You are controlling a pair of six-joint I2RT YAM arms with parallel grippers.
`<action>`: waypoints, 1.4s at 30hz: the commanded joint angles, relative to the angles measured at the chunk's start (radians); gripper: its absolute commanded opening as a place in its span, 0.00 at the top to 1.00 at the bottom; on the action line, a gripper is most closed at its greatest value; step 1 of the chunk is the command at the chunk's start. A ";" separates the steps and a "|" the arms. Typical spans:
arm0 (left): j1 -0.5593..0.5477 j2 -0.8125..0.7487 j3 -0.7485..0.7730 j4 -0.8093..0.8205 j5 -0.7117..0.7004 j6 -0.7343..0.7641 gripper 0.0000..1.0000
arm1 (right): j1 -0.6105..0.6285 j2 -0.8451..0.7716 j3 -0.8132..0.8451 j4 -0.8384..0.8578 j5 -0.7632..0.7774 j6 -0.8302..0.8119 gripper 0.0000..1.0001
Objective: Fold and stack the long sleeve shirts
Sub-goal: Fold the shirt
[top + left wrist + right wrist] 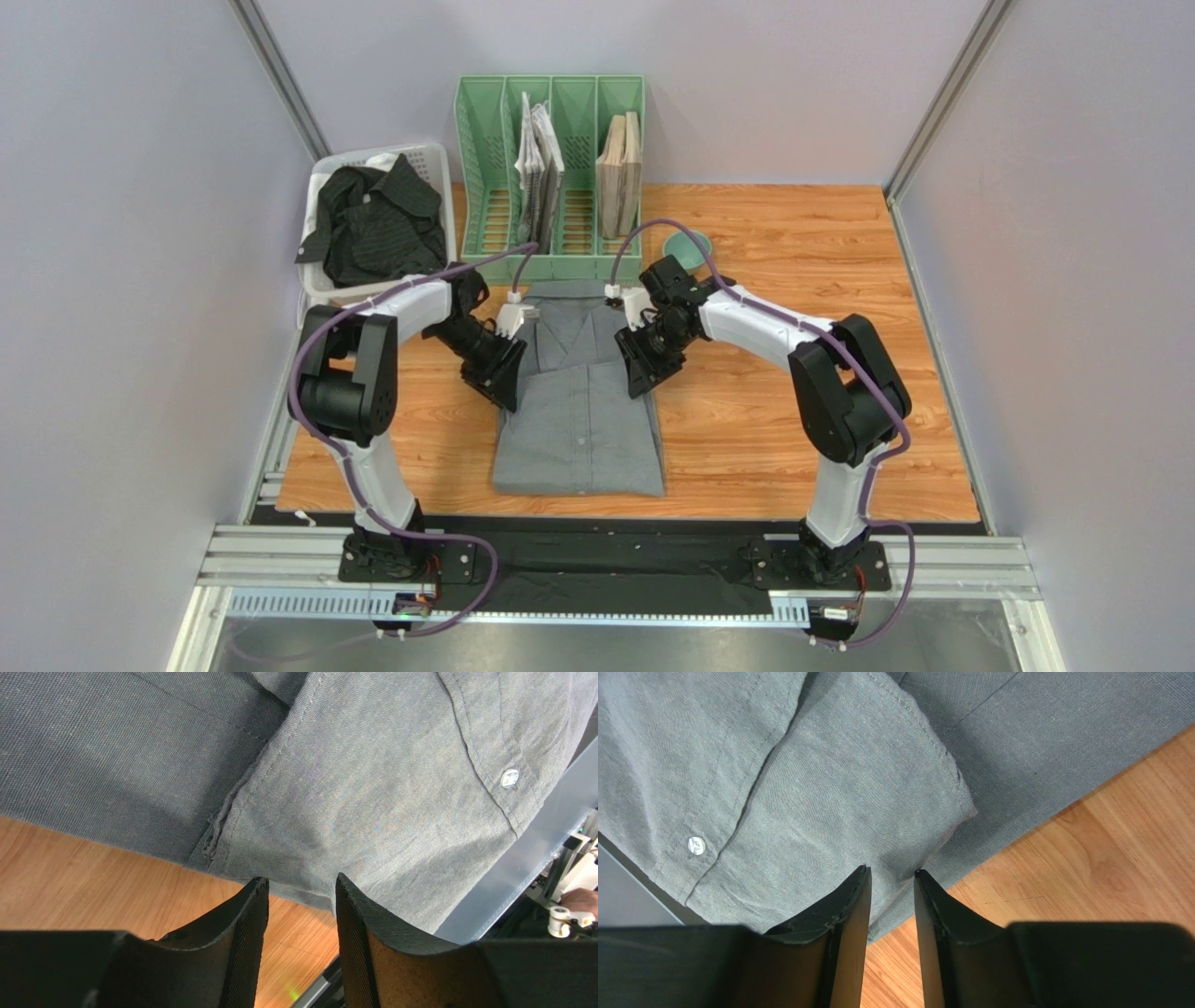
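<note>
Left gripper [302,882] and right gripper [892,873], jaws apart, flank upper edges of grey shirt [579,420], likely readying a fold pinch.

walls [112,210]: pale grey | tabletop [786,406]: wood grain | light: even

Bright, even light; soft shadows.

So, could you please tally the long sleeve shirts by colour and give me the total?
Grey shirt, flat on the table: 1
Black shirt, in the white basket: 1
Total: 2
</note>
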 commanded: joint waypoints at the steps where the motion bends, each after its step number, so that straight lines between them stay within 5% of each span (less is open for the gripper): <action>1: -0.001 0.011 0.032 0.003 0.035 -0.009 0.55 | -0.014 0.025 0.005 0.006 -0.017 0.012 0.69; 4: 0.001 0.015 0.037 0.003 0.026 -0.015 0.62 | -0.017 0.032 0.009 0.001 -0.014 0.015 0.74; 12: 0.001 0.012 0.041 -0.049 0.048 0.005 1.00 | -0.018 -0.003 -0.006 -0.022 -0.031 0.009 1.00; 21: -0.001 -0.113 0.021 -0.101 0.026 0.017 1.00 | -0.018 -0.106 -0.067 -0.063 -0.060 -0.008 1.00; 31: -0.002 -0.028 0.014 -0.077 -0.092 0.019 1.00 | -0.018 0.000 -0.038 -0.050 -0.048 -0.020 1.00; 33: 0.005 -0.028 0.004 -0.063 -0.101 0.019 0.95 | -0.017 0.005 -0.044 -0.057 -0.032 -0.026 0.94; 37: 0.018 -0.134 -0.020 -0.046 -0.026 0.091 0.57 | -0.034 -0.088 -0.060 -0.076 -0.026 -0.051 0.61; 40: 0.015 -0.261 -0.037 -0.035 0.038 0.123 0.50 | -0.038 -0.219 -0.078 -0.057 -0.079 -0.055 0.47; 42: -0.002 -0.272 -0.014 -0.035 0.037 0.132 0.50 | -0.037 -0.256 -0.080 -0.014 -0.128 -0.049 0.47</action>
